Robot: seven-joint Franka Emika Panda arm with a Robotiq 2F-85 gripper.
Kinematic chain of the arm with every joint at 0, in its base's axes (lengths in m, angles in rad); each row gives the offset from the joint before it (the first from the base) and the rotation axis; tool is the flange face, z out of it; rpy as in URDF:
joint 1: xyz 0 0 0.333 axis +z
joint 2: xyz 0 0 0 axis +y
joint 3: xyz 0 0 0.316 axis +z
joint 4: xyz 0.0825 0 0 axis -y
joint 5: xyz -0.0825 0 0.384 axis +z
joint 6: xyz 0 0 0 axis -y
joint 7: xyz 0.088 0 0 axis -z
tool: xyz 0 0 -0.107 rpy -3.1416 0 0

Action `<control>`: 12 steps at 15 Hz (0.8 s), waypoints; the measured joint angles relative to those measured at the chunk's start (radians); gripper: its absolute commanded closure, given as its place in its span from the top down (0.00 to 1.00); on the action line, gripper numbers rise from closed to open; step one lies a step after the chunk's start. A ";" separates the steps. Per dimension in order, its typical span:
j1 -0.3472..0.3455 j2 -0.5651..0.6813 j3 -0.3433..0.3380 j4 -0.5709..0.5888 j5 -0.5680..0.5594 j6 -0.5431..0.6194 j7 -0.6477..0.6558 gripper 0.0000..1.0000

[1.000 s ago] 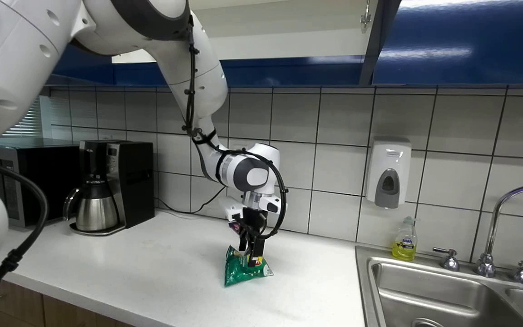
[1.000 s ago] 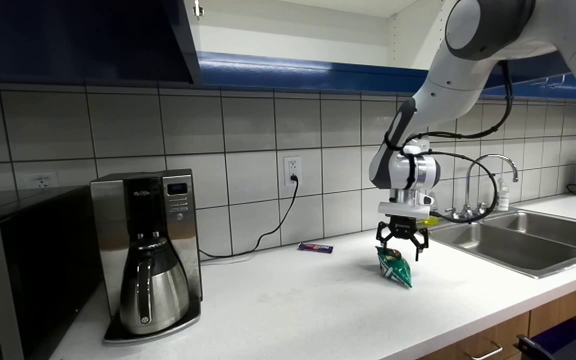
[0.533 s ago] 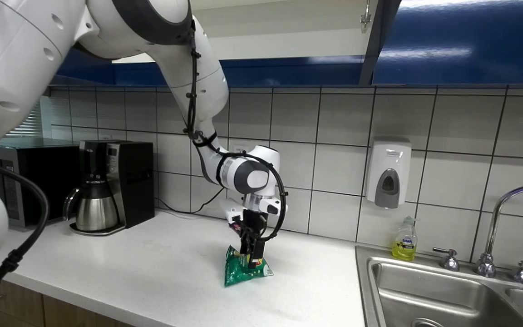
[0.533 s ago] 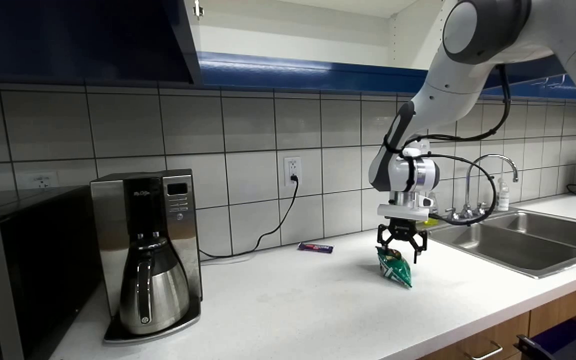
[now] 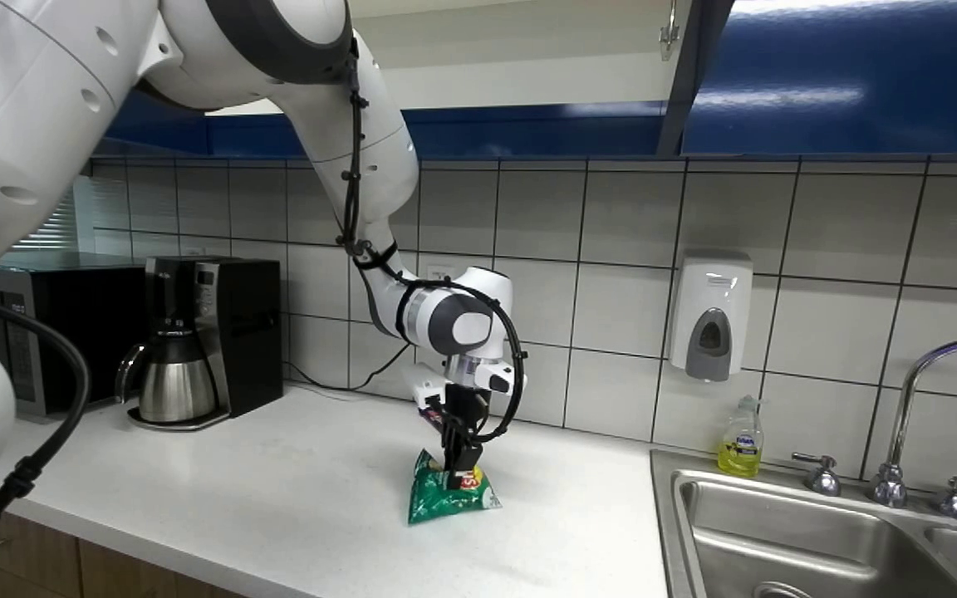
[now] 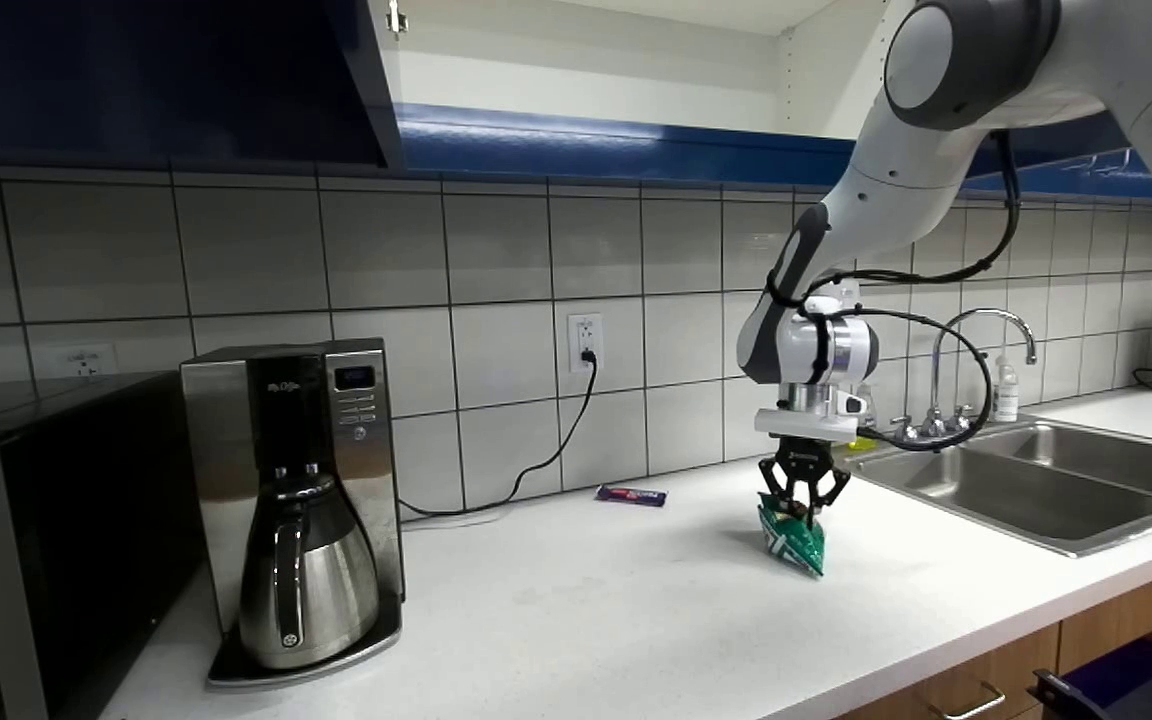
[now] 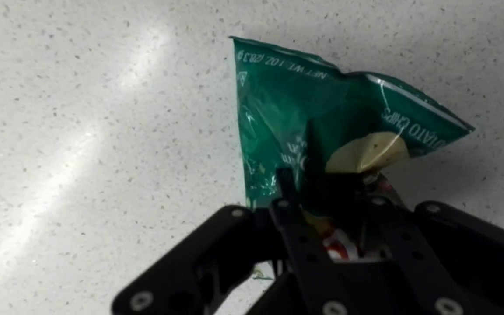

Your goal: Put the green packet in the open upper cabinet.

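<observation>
The green packet (image 6: 794, 548) stands slightly tilted on the white counter, its top pinched in by my gripper (image 6: 798, 510). In an exterior view the fingers (image 5: 455, 477) press over the red and yellow mark of the packet (image 5: 437, 503). Looking down from the wrist, I see the packet (image 7: 274, 109) creased between the dark fingers, whose tips are partly lost in shadow. One finger is largely hidden behind the packet. Above the counter, the open upper cabinet shows its white interior and glossy blue lower trim (image 6: 616, 140) in both exterior views.
A dark purple wrapped bar (image 6: 631, 495) lies by the tiled wall. The coffee maker (image 6: 286, 500) and microwave (image 6: 86, 500) occupy one end of the counter; the sink (image 5: 777, 531) and yellow soap bottle (image 5: 740, 444) the other. A blue cabinet door (image 5: 844, 83) borders the cabinet opening.
The gripper came down slightly, then its fingers drew together on the packet. The packet's top shifted a little and bunched between them, while its base stayed on the counter.
</observation>
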 measured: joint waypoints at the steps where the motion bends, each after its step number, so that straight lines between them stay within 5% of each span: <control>1: 0.000 0.000 0.000 0.001 0.000 0.000 0.000 0.00; 7: 0.008 -0.007 0.005 0.021 0.000 -0.002 -0.006 0.00; 12: 0.013 -0.017 0.043 0.026 -0.009 -0.024 -0.132 0.00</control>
